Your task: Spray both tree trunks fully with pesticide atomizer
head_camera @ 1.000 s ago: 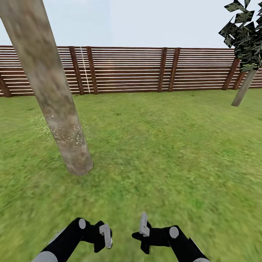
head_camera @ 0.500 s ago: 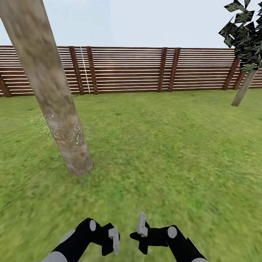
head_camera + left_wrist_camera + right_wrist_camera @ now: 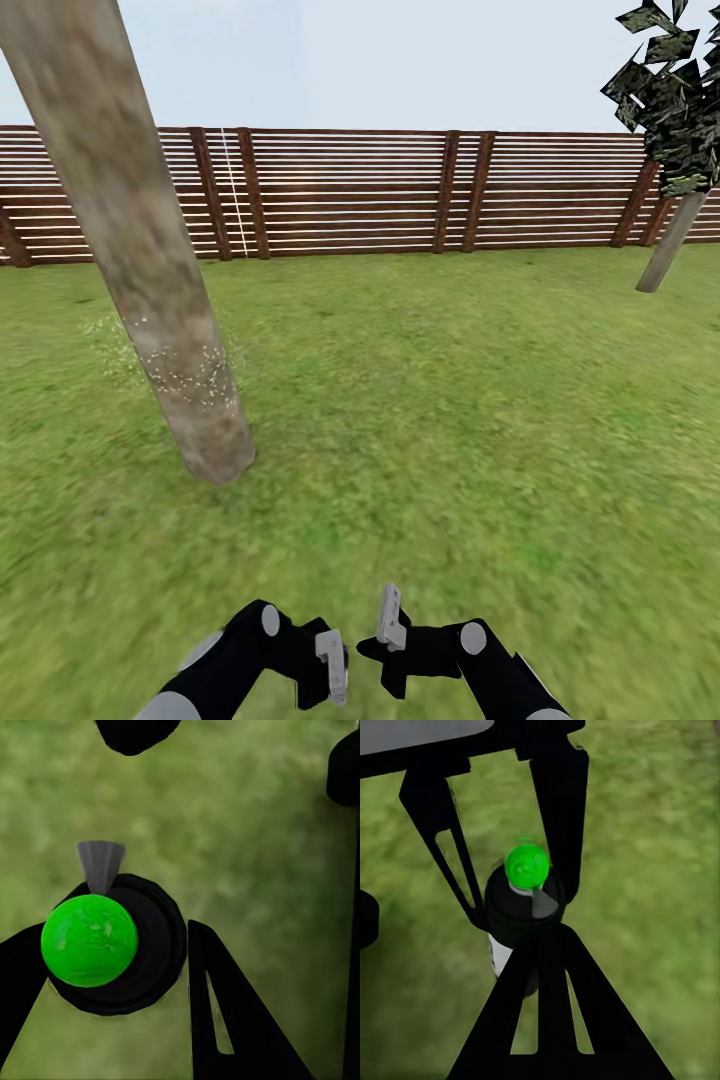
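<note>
Hovering low over blurry green grass point(image 3: 450, 420), the left pincer point(image 3: 112, 967) clamps the dark green-spotted atomizer point(image 3: 112, 945); right pincer point(image 3: 392, 640): state unclear; white label point(image 3: 497, 954) unreadable.

You've got a brown slatted wooden fence point(image 3: 345, 190) running straight across the back, with darker upright posts point(image 3: 446, 190) spaced along it and a thin pale line point(image 3: 236, 195) running down one panel near the left. Above it there's just flat, hazy pale blue sky point(image 3: 400, 60), a bit washed out toward the middle.
</note>
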Motion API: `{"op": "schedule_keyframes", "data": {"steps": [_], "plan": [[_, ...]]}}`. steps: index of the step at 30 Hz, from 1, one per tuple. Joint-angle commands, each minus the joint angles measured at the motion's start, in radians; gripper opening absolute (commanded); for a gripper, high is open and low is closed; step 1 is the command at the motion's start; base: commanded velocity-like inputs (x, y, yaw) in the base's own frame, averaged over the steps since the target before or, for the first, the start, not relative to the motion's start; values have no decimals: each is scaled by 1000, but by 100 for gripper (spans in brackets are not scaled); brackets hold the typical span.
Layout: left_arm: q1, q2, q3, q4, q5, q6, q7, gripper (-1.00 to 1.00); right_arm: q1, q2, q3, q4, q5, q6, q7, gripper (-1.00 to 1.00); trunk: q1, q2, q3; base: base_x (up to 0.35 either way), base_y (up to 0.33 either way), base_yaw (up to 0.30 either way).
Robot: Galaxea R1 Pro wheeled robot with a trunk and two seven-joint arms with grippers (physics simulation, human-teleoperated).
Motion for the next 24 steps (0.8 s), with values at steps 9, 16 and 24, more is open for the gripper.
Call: {"op": "schedule_keyframes", "data": {"steps": [9, 16, 24], "plan": [[0, -18, 0, -2, -2, 1, -6, -100, 0, 1, -4, -1, 7, -3, 4, -100, 0, 0, -1, 0, 0, 0], [0, -26, 0, -2, 0, -1, -8, -100, 0, 1, -4, -1, 7, -3, 4, -100, 0, 0, -1, 0, 0, 0], [0, -26, 0, -2, 2, -3, -9, -100, 0, 1, -4, -1, 7, -3, 4, -100, 0, 0, -1, 0, 0, 0]]}}
